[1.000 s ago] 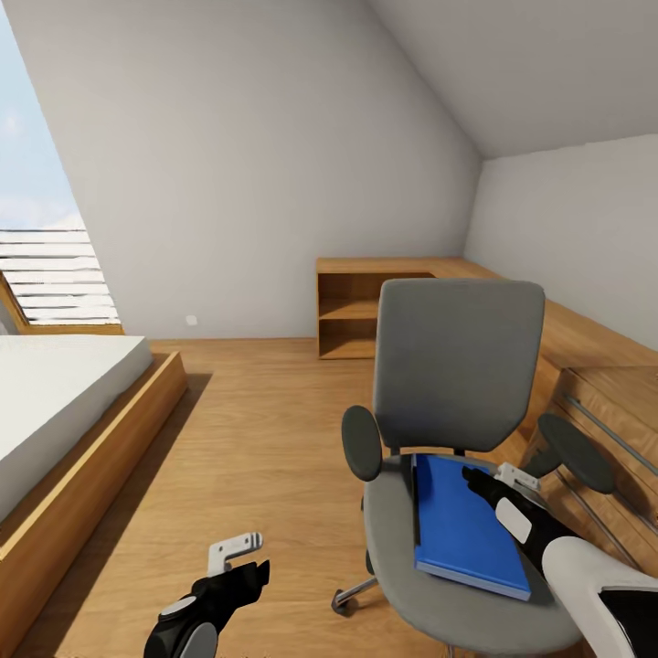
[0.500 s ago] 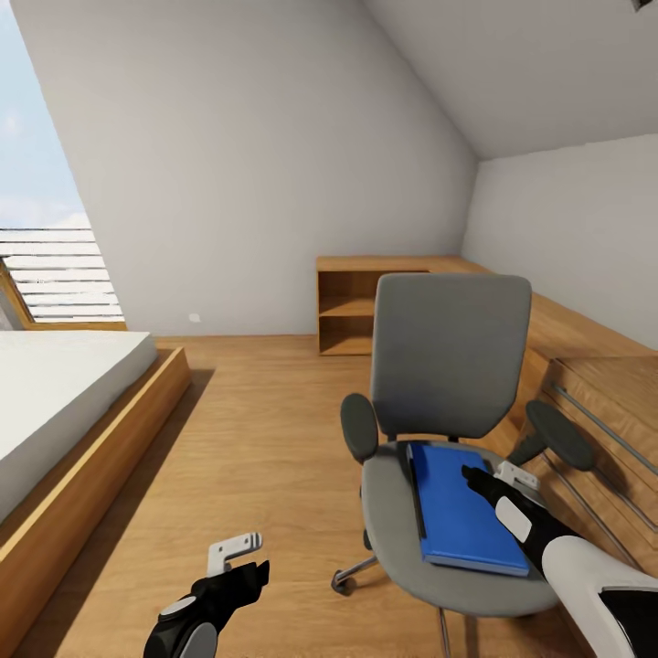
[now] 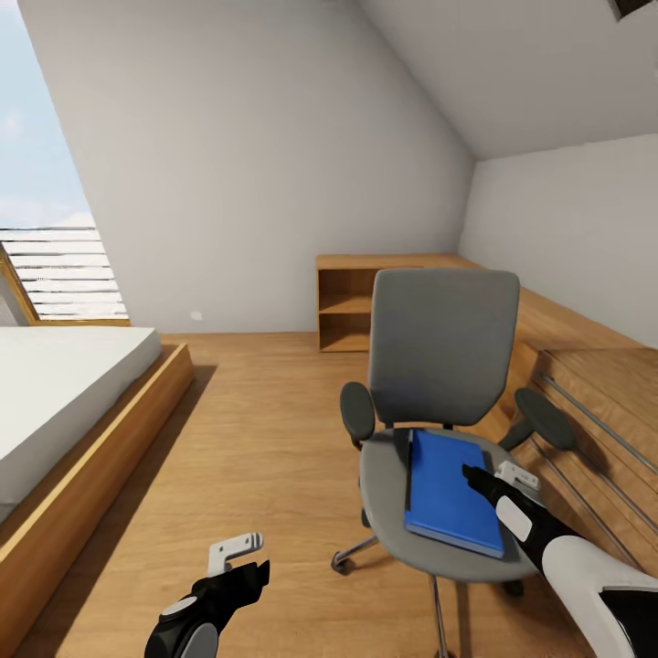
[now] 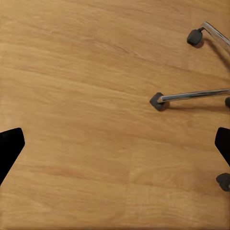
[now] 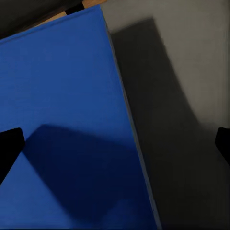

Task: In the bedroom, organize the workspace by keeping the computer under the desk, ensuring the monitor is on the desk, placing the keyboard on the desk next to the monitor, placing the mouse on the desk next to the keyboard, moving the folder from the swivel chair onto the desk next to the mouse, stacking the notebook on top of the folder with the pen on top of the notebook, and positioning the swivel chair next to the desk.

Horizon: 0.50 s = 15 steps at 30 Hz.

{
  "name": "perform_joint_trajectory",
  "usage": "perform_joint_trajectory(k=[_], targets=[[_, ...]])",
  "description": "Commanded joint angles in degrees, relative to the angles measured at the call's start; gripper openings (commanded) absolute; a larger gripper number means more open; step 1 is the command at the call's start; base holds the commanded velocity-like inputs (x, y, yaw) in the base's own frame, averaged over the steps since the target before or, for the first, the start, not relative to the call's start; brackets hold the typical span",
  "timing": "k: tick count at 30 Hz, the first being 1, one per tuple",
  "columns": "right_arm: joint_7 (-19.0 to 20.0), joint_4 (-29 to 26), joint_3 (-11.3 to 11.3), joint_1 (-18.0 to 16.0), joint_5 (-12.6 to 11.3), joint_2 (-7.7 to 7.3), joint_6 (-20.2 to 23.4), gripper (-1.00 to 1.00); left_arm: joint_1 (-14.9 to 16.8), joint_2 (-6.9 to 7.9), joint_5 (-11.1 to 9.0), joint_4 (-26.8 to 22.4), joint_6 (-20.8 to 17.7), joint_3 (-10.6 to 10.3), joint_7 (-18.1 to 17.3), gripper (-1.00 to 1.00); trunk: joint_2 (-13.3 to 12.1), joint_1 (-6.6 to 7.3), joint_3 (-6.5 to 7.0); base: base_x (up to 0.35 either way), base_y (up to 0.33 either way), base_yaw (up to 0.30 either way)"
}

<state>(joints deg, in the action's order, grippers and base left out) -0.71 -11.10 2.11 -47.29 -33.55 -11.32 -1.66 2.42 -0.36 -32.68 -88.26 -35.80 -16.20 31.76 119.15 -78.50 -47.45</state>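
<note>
A blue folder (image 3: 448,493) lies flat on the seat of the grey swivel chair (image 3: 443,343), right of centre in the head view. My right gripper (image 3: 489,473) hovers open just above the folder's right edge. In the right wrist view the folder (image 5: 62,120) lies beside bare grey seat (image 5: 182,120), and nothing is between the fingers. Low at the left, my left gripper (image 3: 249,557) hangs open over the wooden floor. The left wrist view looks down on the chair's chrome legs and casters (image 4: 157,101). Desk, monitor, keyboard, mouse, notebook and pen are out of view.
A bed (image 3: 55,393) in a wooden frame runs along the left. A low wooden shelf unit (image 3: 347,306) stands against the back wall. Wooden stepped cabinetry (image 3: 594,384) lines the right wall behind the chair. Open wooden floor lies between bed and chair.
The chair with the folder now shows smaller and farther from me, shifted slightly left. The background has shifted a little too, so the camera moved. Both grippers keep their place in the picture.
</note>
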Motion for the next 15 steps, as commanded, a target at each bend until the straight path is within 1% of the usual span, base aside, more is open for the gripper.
perform_joint_trajectory(k=[1, 8, 15], targets=[[-0.2, 1.8, 0.4, 0.0, -0.6, -0.02, -0.2, 1.00, 0.0, 0.01, -0.6, -0.1, -0.1, -0.1, 0.6, 1.00, 0.0, 0.01, -0.06, -0.028, 0.000, 0.000], [-0.2, 1.8, 0.4, 0.0, -0.6, -0.02, -0.2, 1.00, 0.0, 0.01, -0.7, -0.1, -0.1, 0.0, 0.6, 1.00, 0.0, 0.01, -0.06, -0.102, -0.034, 0.000], [-0.2, 1.8, 0.4, 0.0, -0.5, -0.02, -0.2, 1.00, 0.0, 0.01, -0.6, -0.1, -0.1, 0.0, 0.6, 1.00, 0.0, 0.01, -0.06, -0.029, -0.012, 0.000]])
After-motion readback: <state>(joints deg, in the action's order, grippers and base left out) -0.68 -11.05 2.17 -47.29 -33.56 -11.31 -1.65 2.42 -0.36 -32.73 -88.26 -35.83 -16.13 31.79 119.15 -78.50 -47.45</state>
